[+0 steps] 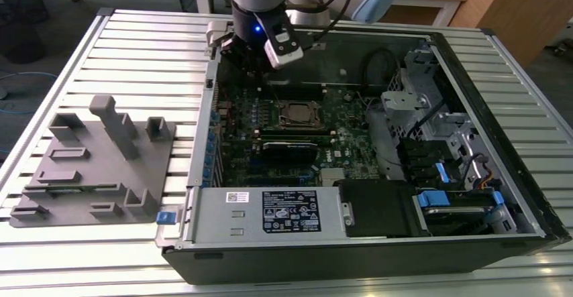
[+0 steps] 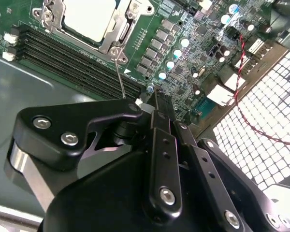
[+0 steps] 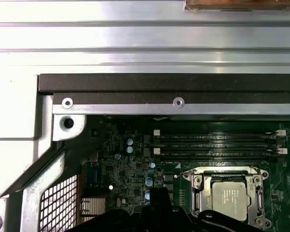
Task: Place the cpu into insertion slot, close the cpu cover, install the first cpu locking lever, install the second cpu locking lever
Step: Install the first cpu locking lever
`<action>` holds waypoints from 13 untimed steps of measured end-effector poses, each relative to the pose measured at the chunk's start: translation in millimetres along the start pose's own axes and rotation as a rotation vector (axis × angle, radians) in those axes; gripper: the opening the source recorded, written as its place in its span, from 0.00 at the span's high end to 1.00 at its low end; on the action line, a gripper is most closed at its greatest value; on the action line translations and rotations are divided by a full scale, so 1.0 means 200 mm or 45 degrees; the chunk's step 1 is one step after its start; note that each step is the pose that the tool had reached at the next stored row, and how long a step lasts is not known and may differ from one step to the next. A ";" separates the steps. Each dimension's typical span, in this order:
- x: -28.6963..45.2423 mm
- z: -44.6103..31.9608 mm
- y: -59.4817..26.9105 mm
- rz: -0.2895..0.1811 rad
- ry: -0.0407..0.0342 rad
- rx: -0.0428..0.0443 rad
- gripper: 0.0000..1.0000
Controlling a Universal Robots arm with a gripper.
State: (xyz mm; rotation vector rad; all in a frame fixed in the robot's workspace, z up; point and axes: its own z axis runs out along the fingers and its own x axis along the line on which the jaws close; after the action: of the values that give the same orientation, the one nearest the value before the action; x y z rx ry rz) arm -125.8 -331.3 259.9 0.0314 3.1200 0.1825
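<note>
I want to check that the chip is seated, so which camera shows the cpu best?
The first wrist view: the cpu faces the camera nearly whole, framed by the cpu cover. The second wrist view cuts the cpu at the picture's edge. The exterior view shows the cpu from afar inside the case.

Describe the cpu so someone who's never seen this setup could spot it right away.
Look into the open computer case lying on the slatted table and find its green motherboard. Near the board's middle sits a square silvery frame, the cpu cover; the cpu is the flat silvery-grey square in its window. The neighbouring memory slots are long and black.
</note>
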 end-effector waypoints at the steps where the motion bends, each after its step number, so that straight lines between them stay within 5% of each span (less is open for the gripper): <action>1: 0.000 0.004 0.001 0.000 -0.0001 -0.004 0.89; 5: 0.001 0.017 0.003 0.001 0.0003 -0.015 0.89; 13: 0.000 0.023 0.007 0.000 0.0002 -0.019 0.89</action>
State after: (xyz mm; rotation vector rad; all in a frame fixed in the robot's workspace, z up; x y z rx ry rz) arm -125.7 -329.4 255.6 0.0316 3.1187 0.2057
